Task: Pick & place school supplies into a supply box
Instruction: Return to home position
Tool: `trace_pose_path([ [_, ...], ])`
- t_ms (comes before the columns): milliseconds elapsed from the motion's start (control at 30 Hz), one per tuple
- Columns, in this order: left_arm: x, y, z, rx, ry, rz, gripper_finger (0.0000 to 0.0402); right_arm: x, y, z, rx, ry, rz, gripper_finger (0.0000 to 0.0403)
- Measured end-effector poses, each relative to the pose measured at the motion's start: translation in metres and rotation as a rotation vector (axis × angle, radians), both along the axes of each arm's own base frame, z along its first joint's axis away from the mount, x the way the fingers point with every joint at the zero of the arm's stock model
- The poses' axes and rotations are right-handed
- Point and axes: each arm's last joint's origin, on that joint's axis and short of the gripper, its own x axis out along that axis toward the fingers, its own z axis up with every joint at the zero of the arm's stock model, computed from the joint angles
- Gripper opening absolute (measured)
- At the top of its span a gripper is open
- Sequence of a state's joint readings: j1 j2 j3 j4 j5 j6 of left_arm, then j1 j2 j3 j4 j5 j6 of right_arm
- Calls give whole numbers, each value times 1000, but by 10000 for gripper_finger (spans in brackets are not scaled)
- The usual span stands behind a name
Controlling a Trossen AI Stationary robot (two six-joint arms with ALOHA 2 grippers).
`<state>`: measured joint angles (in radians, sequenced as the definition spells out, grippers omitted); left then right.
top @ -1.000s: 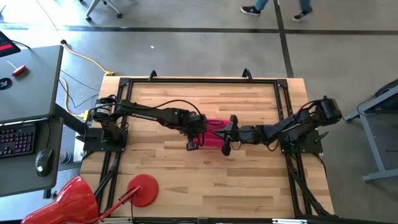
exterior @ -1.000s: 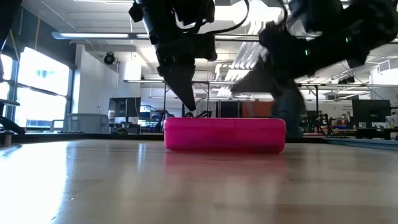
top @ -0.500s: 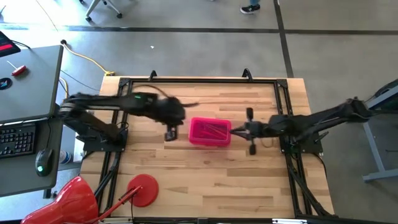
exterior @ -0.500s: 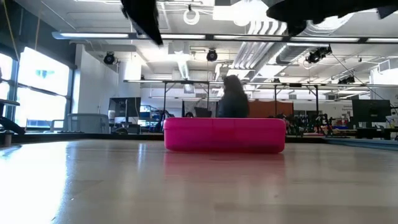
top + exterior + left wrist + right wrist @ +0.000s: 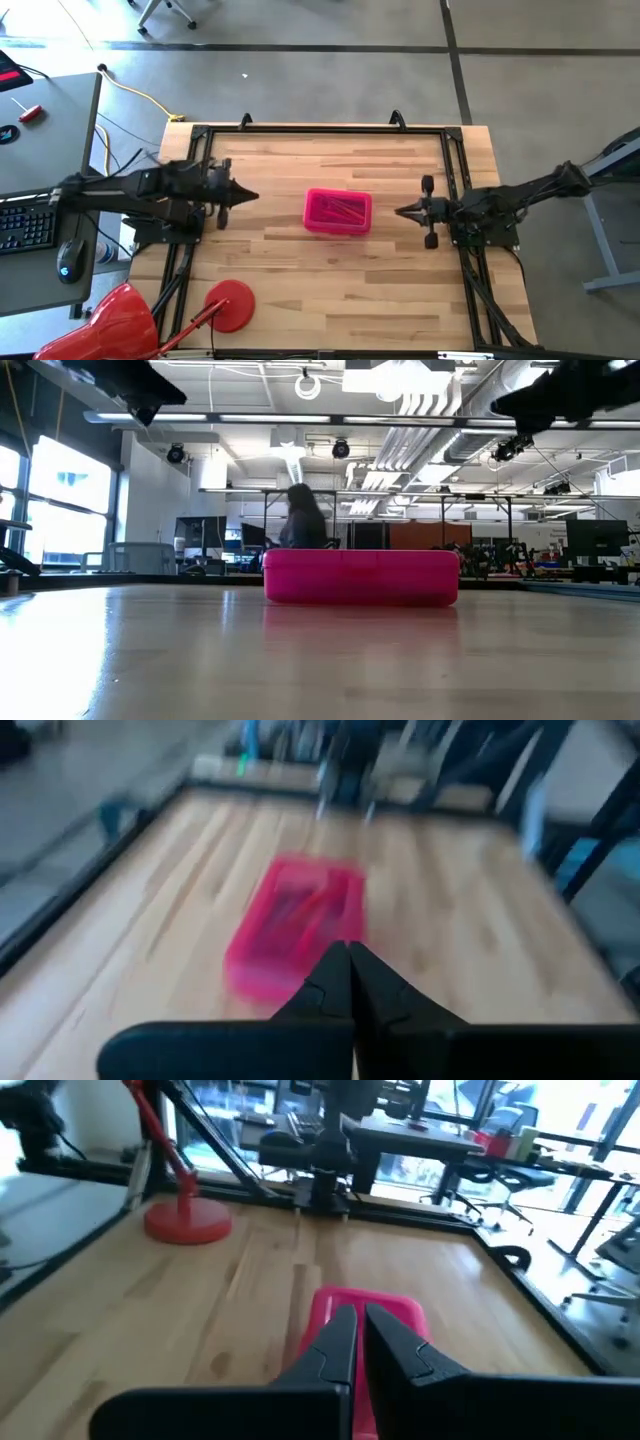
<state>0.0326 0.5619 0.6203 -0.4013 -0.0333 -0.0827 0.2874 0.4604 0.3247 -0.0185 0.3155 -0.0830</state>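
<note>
The pink supply box (image 5: 338,211) stands with its see-through lid shut at the table's middle, resting on its flat bottom (image 5: 360,596). Several thin pens and pencils (image 5: 342,207) lie inside it. My left gripper (image 5: 252,196) hangs over the table to the box's left, pointing at it, shut and empty (image 5: 348,952). My right gripper (image 5: 398,211) hangs to the box's right, pointing at it, shut and empty (image 5: 358,1316). The box also shows in the left wrist view (image 5: 290,925) and the right wrist view (image 5: 368,1302). The scissors are not seen.
A red round disc with a stick handle (image 5: 228,303) stands at the table's near left, also in the right wrist view (image 5: 188,1220). Black frame rails (image 5: 320,130) run round the table. A person (image 5: 305,522) shows in the room behind the table.
Both grippers were down at the box. My left gripper has drawn back and up toward the table's left edge, my right gripper toward the right edge. The box stays in place. The person in the room behind has moved leftward.
</note>
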Motion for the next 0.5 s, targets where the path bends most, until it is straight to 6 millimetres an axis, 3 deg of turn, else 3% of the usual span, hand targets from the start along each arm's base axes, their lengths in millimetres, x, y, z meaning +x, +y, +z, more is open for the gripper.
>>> trace_pose_path([
  [100, -10, -2, -16, 23, -150, -48, 29, -7, -2, -20, 55, -60, -5, 0],
  [333, -28, -3, -35, 57, -237, -82, 25, -20, -1, -58, 131, -200, 163, 0],
  [500, -28, -5, -49, 103, -287, -160, 22, -24, -2, -56, 129, -230, 169, 0],
])
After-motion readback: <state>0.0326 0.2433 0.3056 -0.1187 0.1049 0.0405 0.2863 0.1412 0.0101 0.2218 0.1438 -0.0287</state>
